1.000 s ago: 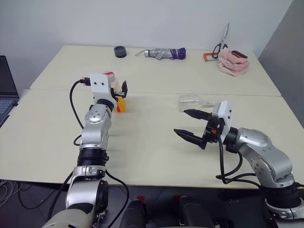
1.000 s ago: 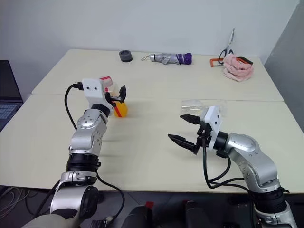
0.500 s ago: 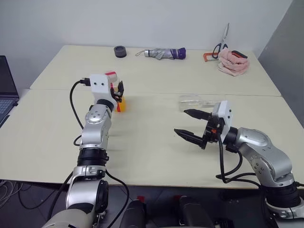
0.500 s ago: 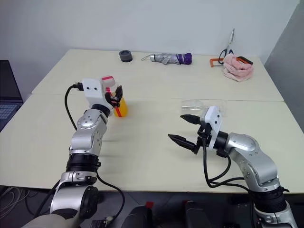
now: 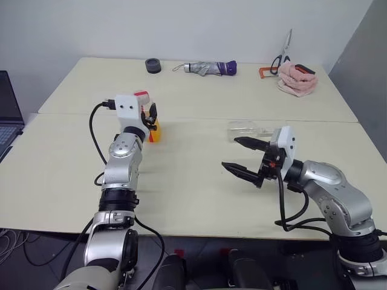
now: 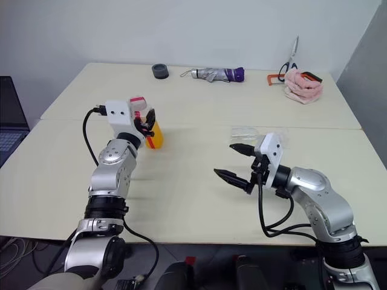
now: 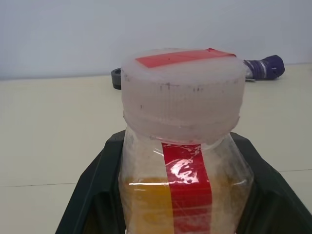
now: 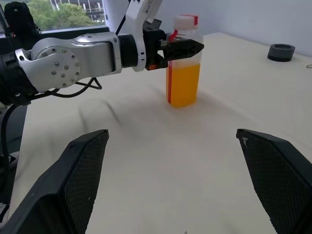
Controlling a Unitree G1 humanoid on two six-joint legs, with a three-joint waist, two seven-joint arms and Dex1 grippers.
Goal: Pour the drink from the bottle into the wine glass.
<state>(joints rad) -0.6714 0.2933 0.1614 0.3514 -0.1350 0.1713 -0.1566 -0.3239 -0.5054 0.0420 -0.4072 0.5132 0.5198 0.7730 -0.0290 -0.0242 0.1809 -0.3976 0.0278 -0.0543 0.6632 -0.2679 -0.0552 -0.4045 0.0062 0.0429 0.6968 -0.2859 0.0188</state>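
**Risk: cap on, glass down**

L pincer (image 8: 187, 47) pinches bottle (image 8: 184, 73) high at neck, upright on table (image 5: 181, 175); could swing or slip when lifted. Cap (image 7: 183, 92) blocks pouring. R pincer (image 5: 240, 156) spread, empty. Glass (image 5: 245, 128) seems to lie on its side beside it.

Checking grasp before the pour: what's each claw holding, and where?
Left claw grips the small clear plastic bottle of orange drink at its shoulder, below the cap. Right claw is open, holding nothing.
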